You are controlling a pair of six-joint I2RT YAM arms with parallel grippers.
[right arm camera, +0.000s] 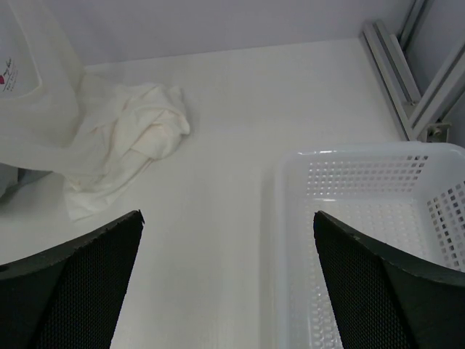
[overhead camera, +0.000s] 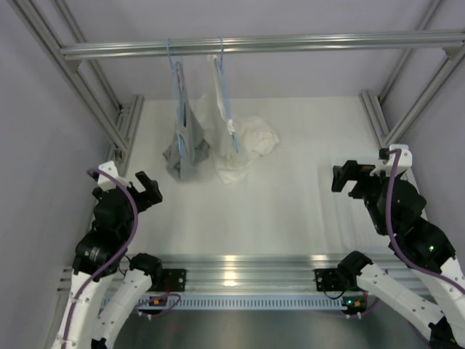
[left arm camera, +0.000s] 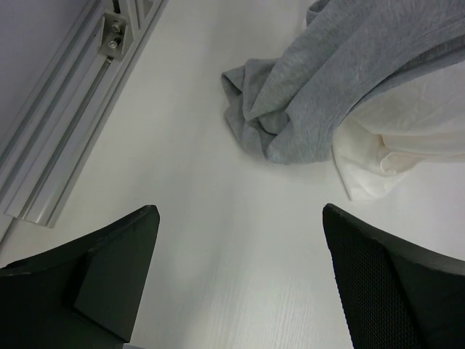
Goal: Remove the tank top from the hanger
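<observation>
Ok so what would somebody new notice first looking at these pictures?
Two garments hang from the metal rail at the back: the grey tank top on its blue hanger, and a white garment just to its right, both with their lower ends bunched on the table. The left gripper and the right gripper sit open at the near corners, touching no cloth.

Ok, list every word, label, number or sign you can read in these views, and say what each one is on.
No text can be read in any view.
Small red and dark mark on the white garment, at the left edge of the right wrist view: cut off and too small to read.
Grey tank top: no print visible.
White basket: no label visible.
</observation>
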